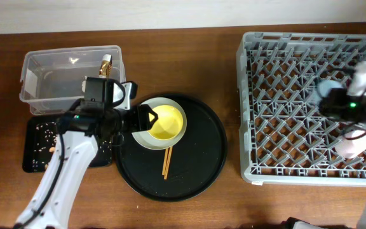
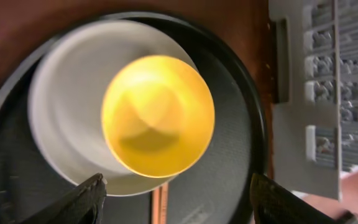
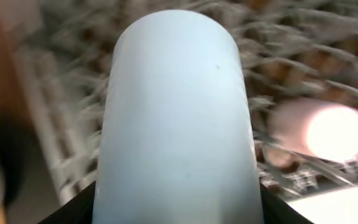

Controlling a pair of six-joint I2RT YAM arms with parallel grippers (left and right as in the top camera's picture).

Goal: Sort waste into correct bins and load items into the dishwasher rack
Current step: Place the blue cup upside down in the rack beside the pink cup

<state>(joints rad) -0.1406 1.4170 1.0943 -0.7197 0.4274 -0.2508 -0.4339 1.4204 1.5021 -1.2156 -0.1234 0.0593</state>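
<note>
The left hand [image 2: 178, 183] hangs over the large round black tray [image 1: 199, 172] with its two fingers [image 2: 82, 199] spread wide and nothing between them. Under it the small yellow bowl [image 2: 158, 115] sits in the pale grey-green plate [image 2: 61, 106], and the plate stands on the back left part of the round tray. The bowl looks empty inside. The thin chopsticks [image 1: 168, 162] lie on the same tray just in front of the plate. The right hand [image 3: 174, 214] is above the dishwasher rack [image 1: 259, 108] at the right of the desk [image 1: 170, 38]. It pinches the light blue cup [image 3: 176, 118], which fills the space between the fingers; the cup is above the rack's lattice floor, but I cannot tell if it touches it. The pink cup [image 1: 351, 146] is inside the rack near the right wall, blurred in the right wrist view. At the left back of the desk the clear plastic tub [image 1: 37, 83] holds the brown-and-gold wrapper piece [image 1: 105, 65] near its right end. Just in front of the tub the flat black tray [image 1: 33, 159] carries scattered food scraps [image 1: 44, 130].
</note>
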